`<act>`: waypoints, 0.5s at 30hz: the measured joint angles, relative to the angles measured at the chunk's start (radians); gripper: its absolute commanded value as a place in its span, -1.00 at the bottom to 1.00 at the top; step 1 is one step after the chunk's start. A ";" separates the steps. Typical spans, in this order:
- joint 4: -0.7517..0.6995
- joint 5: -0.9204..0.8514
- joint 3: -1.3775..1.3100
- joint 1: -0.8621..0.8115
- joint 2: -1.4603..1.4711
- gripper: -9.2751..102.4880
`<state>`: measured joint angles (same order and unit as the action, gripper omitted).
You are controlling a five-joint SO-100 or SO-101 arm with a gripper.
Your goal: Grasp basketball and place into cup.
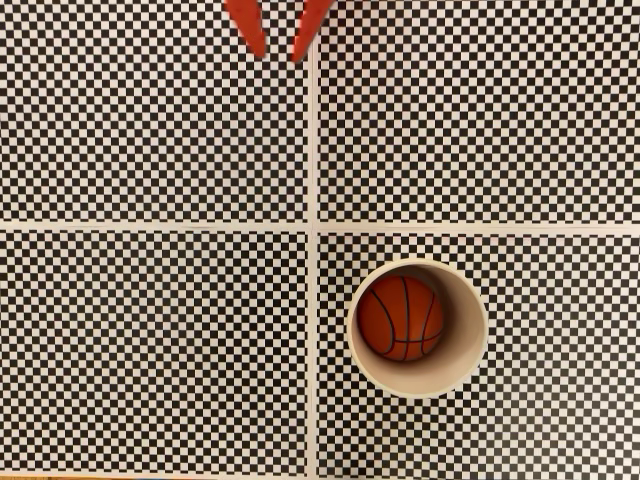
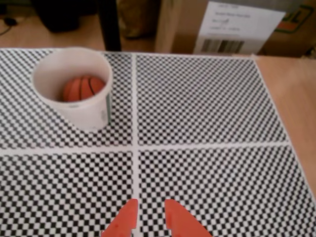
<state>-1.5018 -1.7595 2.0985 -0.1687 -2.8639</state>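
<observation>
Wrist view first, reading from the left: the cup [image 2: 74,91] stands upright on the checkered mat [image 2: 212,108] in the far-left quarter, and the basketball [image 2: 83,88] sits down inside it, well below the rim. A pale seam line runs up the middle of the mat just to the right of the cup. Further right is bare checkered pattern, with a cardboard box [image 2: 232,27] carrying a white label on the wooden floor beyond the mat's far edge. At the bottom centre the gripper [image 2: 150,219] pokes in, its two orange fingers a little apart with nothing between them.

From the fixed view above, the same picture holds. The gripper [image 1: 277,45] sits at the top edge, left of centre, jaws narrowly parted and empty. The cup [image 1: 417,327] lies well apart from it, lower and to the right, across the mat's white cross lines, and the basketball [image 1: 400,318] rests against the side of the cup's floor nearer the gripper.

So the ball lies diagonally away from the fingers, and already enclosed by the cup. As I judge it, the placing looks done, and no further reach toward the ball seems called for.
</observation>
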 measured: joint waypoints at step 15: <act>0.118 -0.020 0.288 0.081 -0.311 -0.84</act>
<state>-1.3837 -1.7794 2.3869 -0.0874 -3.1753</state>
